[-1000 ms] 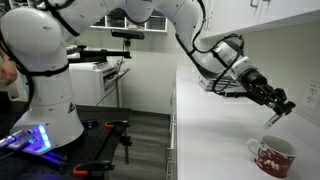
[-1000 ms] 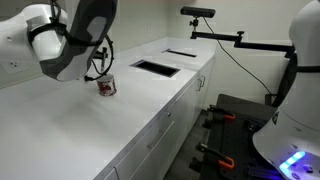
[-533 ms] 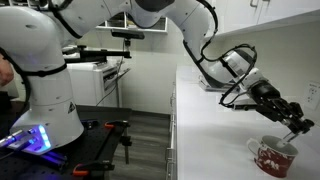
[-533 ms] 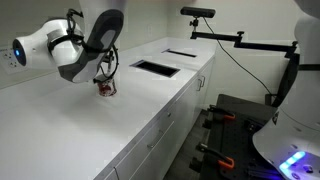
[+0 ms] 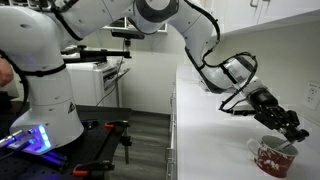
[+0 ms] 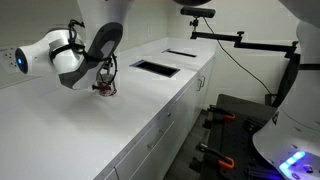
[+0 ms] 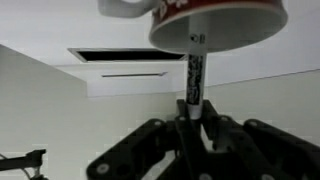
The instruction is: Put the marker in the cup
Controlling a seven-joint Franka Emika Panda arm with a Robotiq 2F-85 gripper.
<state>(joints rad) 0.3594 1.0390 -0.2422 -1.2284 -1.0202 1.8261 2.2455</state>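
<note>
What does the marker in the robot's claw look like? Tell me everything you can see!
The marker is a thin, white stick with dark print along its barrel and a light far end. In the wrist view the claw pinches its near end, so it sticks straight out from the fingers. Its far end reaches inside the red and white cup. Only the claw visibly touches it.

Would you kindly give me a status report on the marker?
Gripper shut on marker. Marker tip inside cup, not released. Nothing in the way.
</note>
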